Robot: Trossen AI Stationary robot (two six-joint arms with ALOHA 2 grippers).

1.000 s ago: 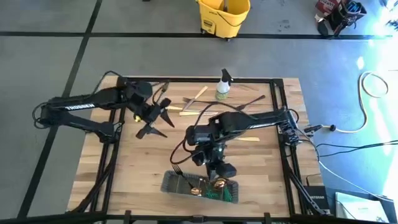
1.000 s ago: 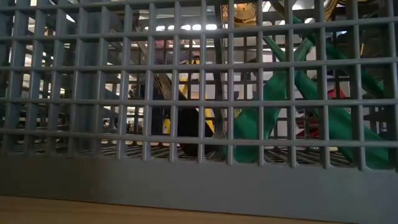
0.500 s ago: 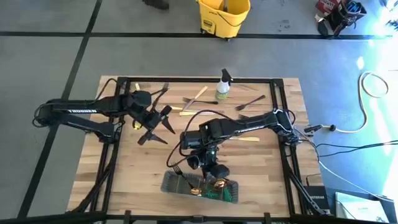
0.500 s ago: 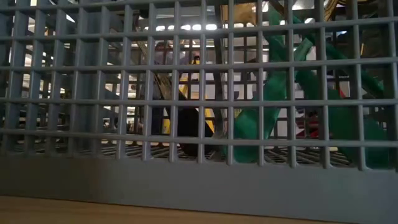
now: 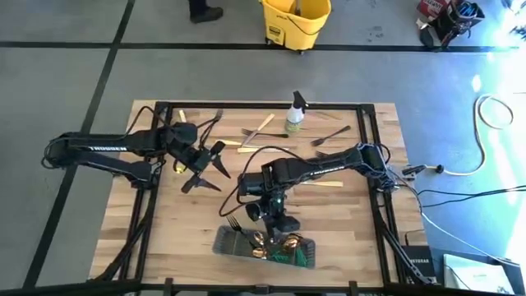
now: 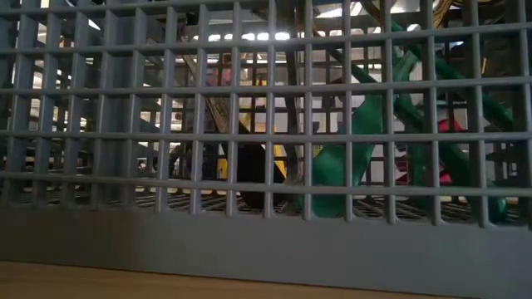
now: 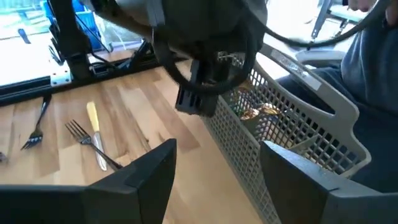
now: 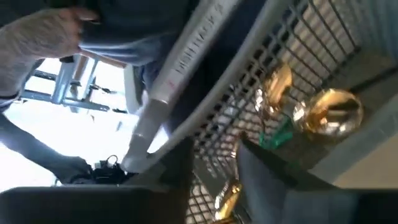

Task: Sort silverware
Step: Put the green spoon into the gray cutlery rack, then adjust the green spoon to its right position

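Left arm is reaching in from the table's left edge, forearm lying roughly level across the far-left part of the table. Left gripper [image 5: 203,168] is hovering over the wood with its two fingers [image 7: 143,171] spread wide apart, nothing between them. Right arm is extending from the right side, elbow bent, wrist tipping steeply downward toward the near edge. Right gripper [image 5: 278,224] is pointing down at the near-centre of the table; its fingers [image 8: 177,163] are showing parted with a narrow gap, gripping nothing.
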